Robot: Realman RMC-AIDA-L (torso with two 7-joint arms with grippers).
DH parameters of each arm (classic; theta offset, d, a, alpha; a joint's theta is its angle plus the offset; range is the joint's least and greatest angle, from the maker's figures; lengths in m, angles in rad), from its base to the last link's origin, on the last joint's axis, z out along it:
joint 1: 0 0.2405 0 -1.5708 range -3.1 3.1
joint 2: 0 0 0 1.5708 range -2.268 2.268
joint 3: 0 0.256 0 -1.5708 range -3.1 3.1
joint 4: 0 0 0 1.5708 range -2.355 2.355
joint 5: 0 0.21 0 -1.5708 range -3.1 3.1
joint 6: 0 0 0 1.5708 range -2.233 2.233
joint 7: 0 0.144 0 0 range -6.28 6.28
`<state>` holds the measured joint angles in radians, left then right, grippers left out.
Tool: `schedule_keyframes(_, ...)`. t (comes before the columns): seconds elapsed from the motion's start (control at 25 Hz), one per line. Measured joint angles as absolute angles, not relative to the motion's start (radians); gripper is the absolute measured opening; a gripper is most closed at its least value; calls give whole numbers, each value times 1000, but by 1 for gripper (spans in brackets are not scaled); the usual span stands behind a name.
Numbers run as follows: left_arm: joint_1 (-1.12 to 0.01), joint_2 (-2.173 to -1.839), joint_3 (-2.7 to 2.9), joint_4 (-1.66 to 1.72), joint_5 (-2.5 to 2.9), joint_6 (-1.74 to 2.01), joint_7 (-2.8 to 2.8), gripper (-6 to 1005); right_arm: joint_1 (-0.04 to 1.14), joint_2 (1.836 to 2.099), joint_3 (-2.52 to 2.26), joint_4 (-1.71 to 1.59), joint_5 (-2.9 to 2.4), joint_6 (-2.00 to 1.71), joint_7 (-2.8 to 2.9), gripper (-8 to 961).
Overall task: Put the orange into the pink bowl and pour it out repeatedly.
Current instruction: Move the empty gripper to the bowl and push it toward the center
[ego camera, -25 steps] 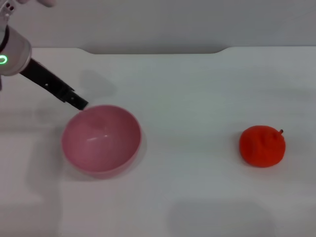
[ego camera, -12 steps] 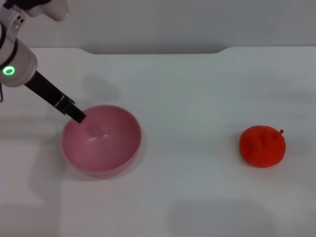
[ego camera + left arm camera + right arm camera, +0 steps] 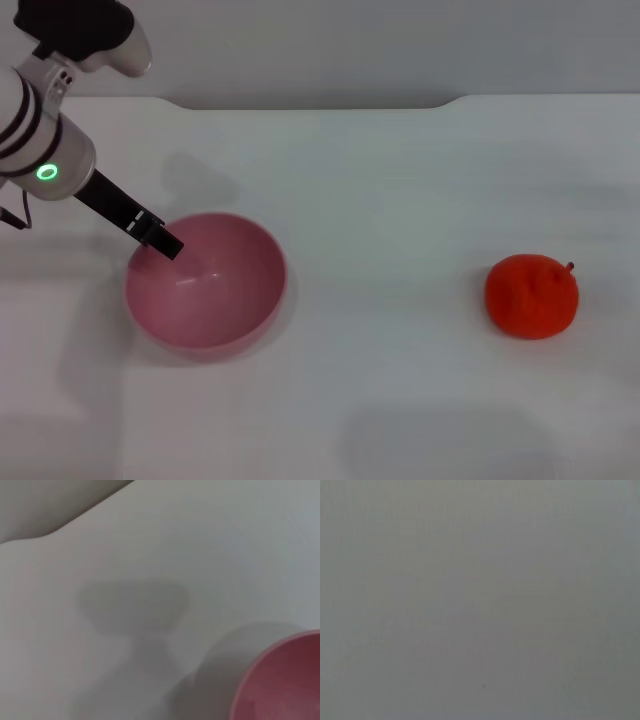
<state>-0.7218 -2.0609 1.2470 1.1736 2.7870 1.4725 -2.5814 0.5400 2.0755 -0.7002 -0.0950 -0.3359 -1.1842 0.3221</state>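
Looking down from the head view, we see the pink bowl point(image 3: 205, 283) upright on the white tabletop point(image 3: 400, 200), left of centre. The orange point(image 3: 531, 296) sits on the tabletop well apart, off to the right, stem pointing up and right. The left hand point(image 3: 163, 243) reaches in from the upper left, its dark tip over the bowl's far-left rim; we cannot tell whether it is wide or narrow. A green ring light point(image 3: 46, 172) glows on the arm. The left wrist view catches only part of the bowl's rim. No writing or labels readable. The right hand is out of sight.
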Motion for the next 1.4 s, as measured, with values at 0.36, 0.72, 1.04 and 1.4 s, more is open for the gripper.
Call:
schedule_keyframes(0.36,-721,-2061,1296,1096,2775,1371,-2607,798,543,2074,-704,-100,-336,-1184,322,632)
schedule_keyframes(0.72,-720,-2061,1320,1064,2776,1325,-2635,798,554,2068,-704,-102,-336,-1184,315,633)
schedule_keyframes(1.04,-725,-2057,1338,1066,2785,1332,-2638,583,550,2066,-695,-105,-335,-1184,314,633)
schedule_keyframes(1.4,-730,-2057,1351,1066,2786,1340,-2636,384,541,2066,-693,-113,-333,-1186,315,633)
